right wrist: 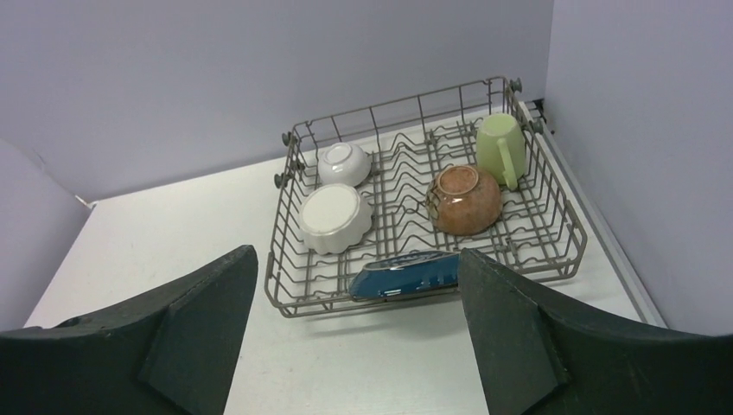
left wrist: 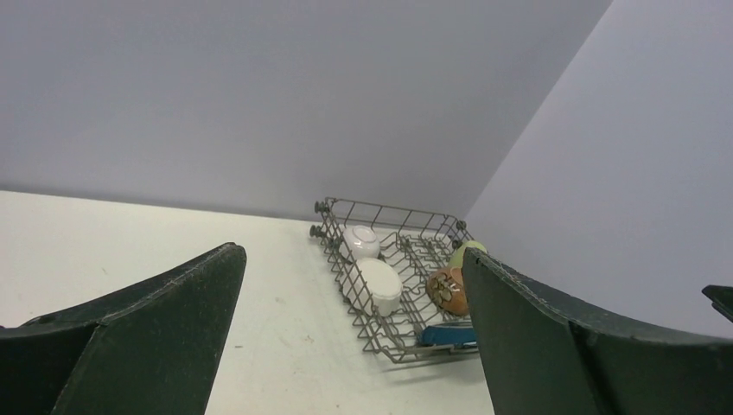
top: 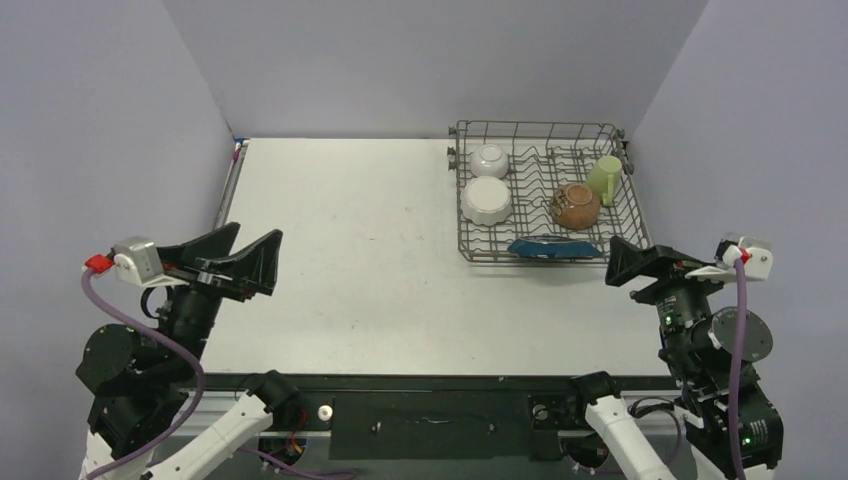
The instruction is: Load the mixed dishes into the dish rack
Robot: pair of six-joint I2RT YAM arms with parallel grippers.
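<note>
Blue leaf dish (right wrist: 404,275) leans at the dish rack's (top: 540,127) near wall; right gripper (top: 628,262), jaws apart like left gripper's (top: 245,258), is well above it.

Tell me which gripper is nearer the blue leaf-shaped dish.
Right. The right gripper is just right of the dark blue leaf-shaped dish, off the near corner of the dish rack; the left gripper is across the table, far left.
</note>
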